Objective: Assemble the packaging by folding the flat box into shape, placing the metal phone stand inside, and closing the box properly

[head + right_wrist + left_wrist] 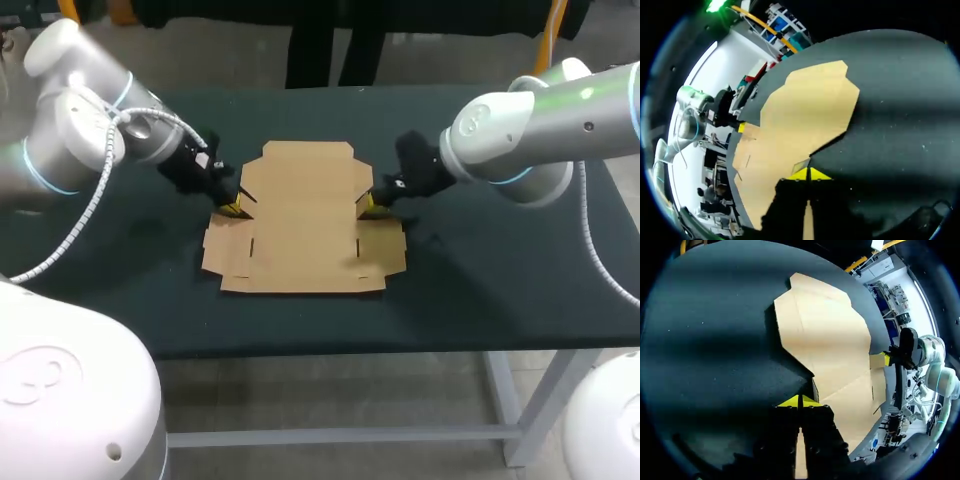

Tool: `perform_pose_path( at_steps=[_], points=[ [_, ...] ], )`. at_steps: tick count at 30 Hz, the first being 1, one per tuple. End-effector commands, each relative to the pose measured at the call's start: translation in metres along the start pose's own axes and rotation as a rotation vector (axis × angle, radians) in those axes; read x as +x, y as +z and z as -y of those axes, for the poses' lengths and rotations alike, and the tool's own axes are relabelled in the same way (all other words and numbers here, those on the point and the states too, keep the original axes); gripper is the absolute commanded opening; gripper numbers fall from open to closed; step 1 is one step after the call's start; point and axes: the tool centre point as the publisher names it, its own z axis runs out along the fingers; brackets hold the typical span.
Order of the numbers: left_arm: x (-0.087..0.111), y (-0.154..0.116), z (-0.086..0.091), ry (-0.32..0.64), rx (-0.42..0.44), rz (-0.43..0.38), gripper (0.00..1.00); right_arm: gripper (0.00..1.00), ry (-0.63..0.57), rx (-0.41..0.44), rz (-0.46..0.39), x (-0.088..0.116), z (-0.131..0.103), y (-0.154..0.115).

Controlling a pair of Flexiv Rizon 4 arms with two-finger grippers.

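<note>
The flat tan cardboard box blank point(300, 220) lies unfolded in the middle of the dark green table point(480, 290). Its near edge points to 6 o'clock, and its narrower flap with cut corners points to 12 o'clock. Short side flaps stick out at about 8 and 4 o'clock.

Just beyond these flaps the outline steps inward into a notch on each side. The left gripper point(232, 207) sits at the 9 o'clock notch, coming in from 10 o'clock. Its yellow tips are pressed together, and nothing shows between them. In the left wrist view a small tab point(815, 388) of card stands slightly raised just beside the tips, on the side towards the blank's middle.

The right gripper point(372, 205) sits at the 3 o'clock notch, coming in from 2 o'clock. Its tips are likewise pressed together, with a similar lifted tab point(800, 166) right beside them. The two grippers face each other across the blank.
</note>
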Motion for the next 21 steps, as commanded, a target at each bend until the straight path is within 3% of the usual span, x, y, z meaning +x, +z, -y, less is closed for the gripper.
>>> perform_pose_path(
  at_steps=[1, 21],
  points=[
    [0.003, -0.001, -0.004, 0.005, 0.01, 0.005, 0.0, 0.0, 0.003, 0.005, 0.02, 0.004, -0.001, 0.001],
    [0.015, 0.003, -0.006, 0.057, 0.034, 0.055, 0.0, 0.0, 0.012, 0.025, 0.099, 0.009, -0.008, 0.006]
  ],
)
